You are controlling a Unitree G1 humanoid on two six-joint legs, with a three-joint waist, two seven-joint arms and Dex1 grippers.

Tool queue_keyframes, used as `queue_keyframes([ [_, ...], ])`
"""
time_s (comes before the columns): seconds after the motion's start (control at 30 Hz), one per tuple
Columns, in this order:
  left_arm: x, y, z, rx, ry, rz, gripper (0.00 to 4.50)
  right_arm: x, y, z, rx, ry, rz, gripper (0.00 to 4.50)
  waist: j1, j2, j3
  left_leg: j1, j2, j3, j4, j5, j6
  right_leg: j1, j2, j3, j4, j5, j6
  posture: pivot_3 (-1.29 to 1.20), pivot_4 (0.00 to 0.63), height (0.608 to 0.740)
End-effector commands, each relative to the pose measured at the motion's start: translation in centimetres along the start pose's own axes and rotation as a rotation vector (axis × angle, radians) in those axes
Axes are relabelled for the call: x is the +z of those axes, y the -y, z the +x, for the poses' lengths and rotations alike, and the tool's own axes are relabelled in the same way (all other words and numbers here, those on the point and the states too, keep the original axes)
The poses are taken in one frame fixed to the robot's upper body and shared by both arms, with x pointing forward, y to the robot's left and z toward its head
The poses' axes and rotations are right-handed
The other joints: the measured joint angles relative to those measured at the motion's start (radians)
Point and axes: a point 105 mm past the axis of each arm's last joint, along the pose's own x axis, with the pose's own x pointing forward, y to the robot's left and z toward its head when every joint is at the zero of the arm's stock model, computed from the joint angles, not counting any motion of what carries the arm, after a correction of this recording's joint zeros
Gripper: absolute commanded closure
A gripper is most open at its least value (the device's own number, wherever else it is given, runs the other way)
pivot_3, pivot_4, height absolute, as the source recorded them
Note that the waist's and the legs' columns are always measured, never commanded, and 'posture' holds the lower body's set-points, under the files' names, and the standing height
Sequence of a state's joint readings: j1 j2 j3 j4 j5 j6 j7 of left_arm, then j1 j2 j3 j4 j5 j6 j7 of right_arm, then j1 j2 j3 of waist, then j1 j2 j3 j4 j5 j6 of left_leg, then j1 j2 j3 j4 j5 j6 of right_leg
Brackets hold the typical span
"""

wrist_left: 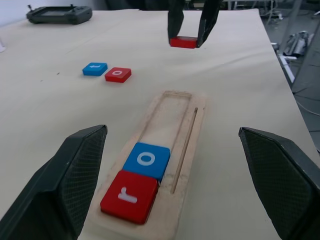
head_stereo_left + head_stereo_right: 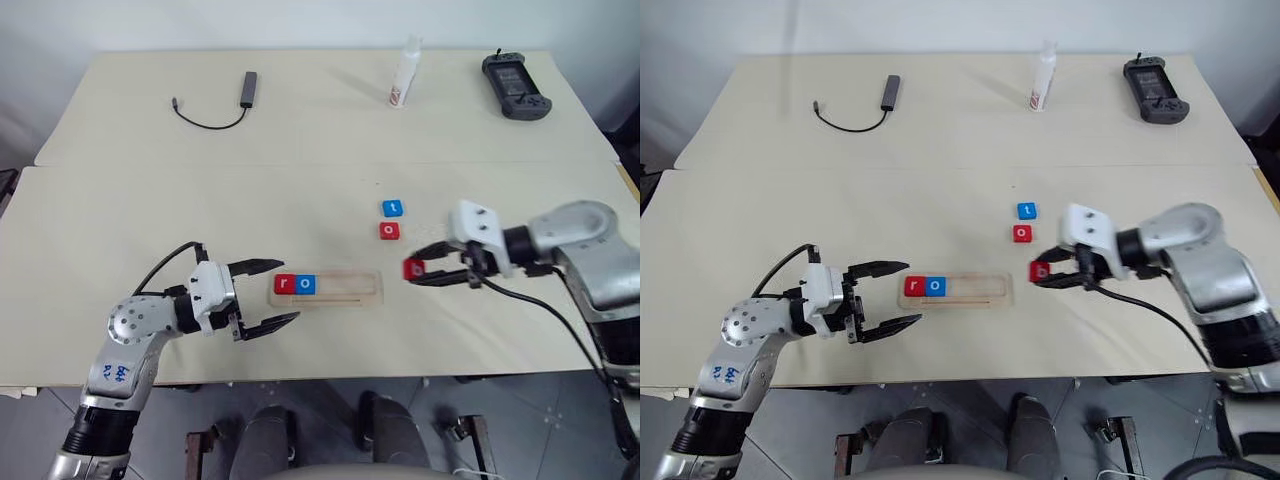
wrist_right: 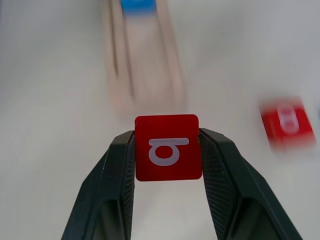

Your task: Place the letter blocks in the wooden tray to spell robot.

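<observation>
Overhead, left eye view: wooden tray [image 2: 345, 288] lies on the tabletop [image 2: 120, 215] toward its near edge, red r block [image 2: 284, 284] and blue o block [image 2: 306, 285] seated at its left end, the remaining slot bare.
Loose blocks: blue t block [image 2: 392, 208] and red o block [image 2: 389, 231] lie one behind the other beyond the far side of the tray's right end.
Left wrist view: left gripper [image 1: 170, 190] spread wide, empty, just short of the tray's r end.
Right wrist view: right gripper [image 3: 167, 162] pinches the red b block [image 3: 168, 147] between both fingers, held off the tabletop beyond the tray's empty end.
Far edge: cable [image 2: 215, 108], white bottle [image 2: 404, 72], black controller [image 2: 514, 86].
</observation>
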State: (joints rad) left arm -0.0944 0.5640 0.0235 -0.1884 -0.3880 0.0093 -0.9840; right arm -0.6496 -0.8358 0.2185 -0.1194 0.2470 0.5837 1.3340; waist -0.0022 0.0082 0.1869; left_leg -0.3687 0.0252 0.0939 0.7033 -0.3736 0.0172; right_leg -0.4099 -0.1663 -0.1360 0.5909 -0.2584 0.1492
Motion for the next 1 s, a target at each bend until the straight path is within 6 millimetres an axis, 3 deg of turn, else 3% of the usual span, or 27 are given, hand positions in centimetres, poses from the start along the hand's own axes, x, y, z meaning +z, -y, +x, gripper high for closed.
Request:
queue_keyframes([
  [0.03, 0.2, 0.4, -1.0, 0.011, -0.001, 0.023, 0.0, 2.1, -1.0, 2.3, 0.054, 0.024, 0.01, 3.04, 0.0, 0.0, 0.0, 0.0, 0.0, 0.0, 0.0, 0.0, 0.0, 0.0, 0.0, 0.0, 0.0, 0.0, 0.0, 0.0, 0.15, 0.74],
  [0.37, -0.7, 0.7, -2.6, 0.094, -0.033, -0.004, 0.0, 3.5, -0.8, 8.1, 0.044, 0.013, -0.036, 3.04, -0.006, 0.0, 0.0, -0.001, 0.0, 0.0, -0.001, 0.0, 0.0, -0.001, 0.0, 0.0, 0.0, 0.0, 0.0, 0.0, 0.15, 0.74],
  [0.6, -0.8, 1.2, -2.5, 0.112, -0.034, -0.009, 0.0, 3.7, -0.8, 9.6, 0.044, 0.013, -0.066, 3.04, -0.001, 0.0, 0.0, -0.001, -0.001, 0.001, -0.001, 0.0, 0.0, -0.002, 0.001, 0.0, 0.0, 0.0, 0.0, 0.0, 0.15, 0.74],
  [0.87, -0.5, 1.0, -2.7, 0.123, -0.035, -0.004, 0.0, 4.3, -0.4, 8.8, 0.024, 0.033, -0.089, 0.22, -0.006, 0.0, 0.0, -0.001, 0.0, 0.001, -0.001, 0.0, 0.0, -0.002, 0.001, 0.0, 0.0, 0.0, 0.0, 0.0, 0.15, 0.74],
  [1.0, -0.5, 0.8, -2.6, 0.119, -0.034, -0.001, 0.0, 4.3, -0.4, 7.7, 0.008, 0.053, -0.081, 0.05, -0.004, 0.0, 0.0, -0.001, 0.0, 0.001, -0.001, 0.0, 0.0, -0.002, 0.001, 0.0, 0.0, 0.0, 0.0, 0.0, 0.15, 0.74],
])
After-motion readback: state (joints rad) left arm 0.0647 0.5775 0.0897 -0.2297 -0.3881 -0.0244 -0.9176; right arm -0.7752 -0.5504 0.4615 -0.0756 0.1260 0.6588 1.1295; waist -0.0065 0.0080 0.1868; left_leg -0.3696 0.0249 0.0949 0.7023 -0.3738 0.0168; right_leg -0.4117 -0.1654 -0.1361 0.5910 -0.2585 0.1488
